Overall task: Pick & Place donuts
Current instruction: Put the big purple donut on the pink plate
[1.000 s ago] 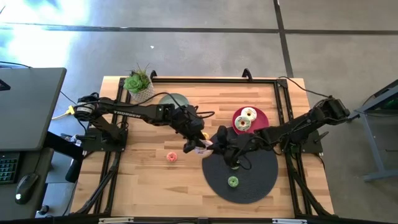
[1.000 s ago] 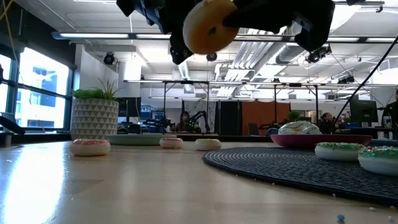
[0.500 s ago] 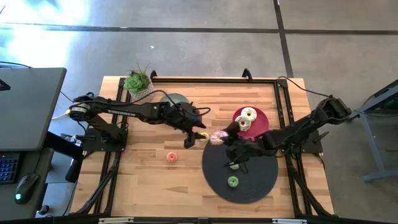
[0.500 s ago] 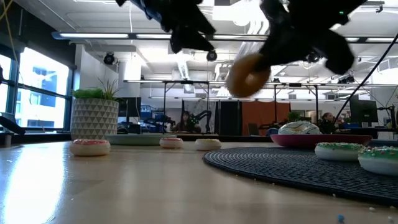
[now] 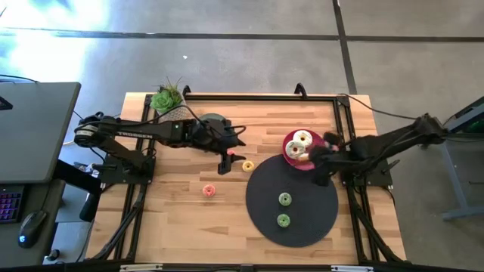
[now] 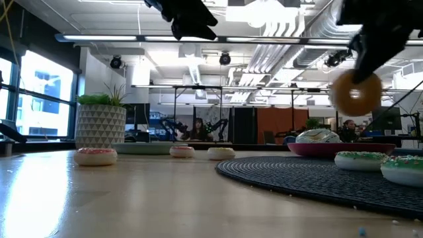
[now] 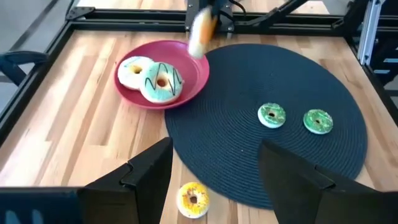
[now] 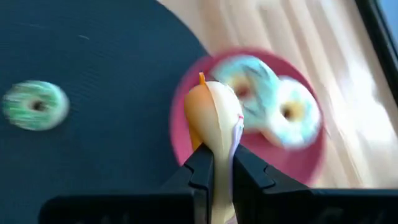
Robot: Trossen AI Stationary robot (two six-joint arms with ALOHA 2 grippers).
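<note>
My right gripper [image 8: 216, 167] is shut on the large pink sprinkled donut [image 8: 214, 121], which is in the air at the right edge of the pink plate [image 5: 293, 160] and shows in the low view as a tan ring [image 6: 357, 93]. On that plate lie the white donut [image 7: 135, 70] and the white-green donut [image 7: 161, 82]. My left gripper [image 7: 214, 163] is open with nothing in it, above the wood beside the small yellow donut [image 7: 193, 199]. Two small green donuts [image 5: 284, 199] [image 5: 283, 221] lie flat on the dark round mat [image 5: 310, 219]. A small salmon-pink donut [image 5: 209, 190] lies on the wood. My right gripper pinches the pink sprinkled donut between its two fingers at the ring's rim [image 8: 217, 152]. The donut stands on edge in the hold, lifted clear of plate and mat. In the low view it hangs below the fingers with its flat tan side facing the near edge.
A sage-green plate [image 5: 214, 121] lies partly under my left arm, with a potted plant [image 5: 169, 100] at the far left corner. A black frame runs around the table's far and side edges. Bare wood lies at the near left.
A second ago both grippers met at the big donut by the mat's left edge. My right gripper has carried it toward the table's right and far side, to the pink plate. My left gripper has drawn back toward the far left without it.
</note>
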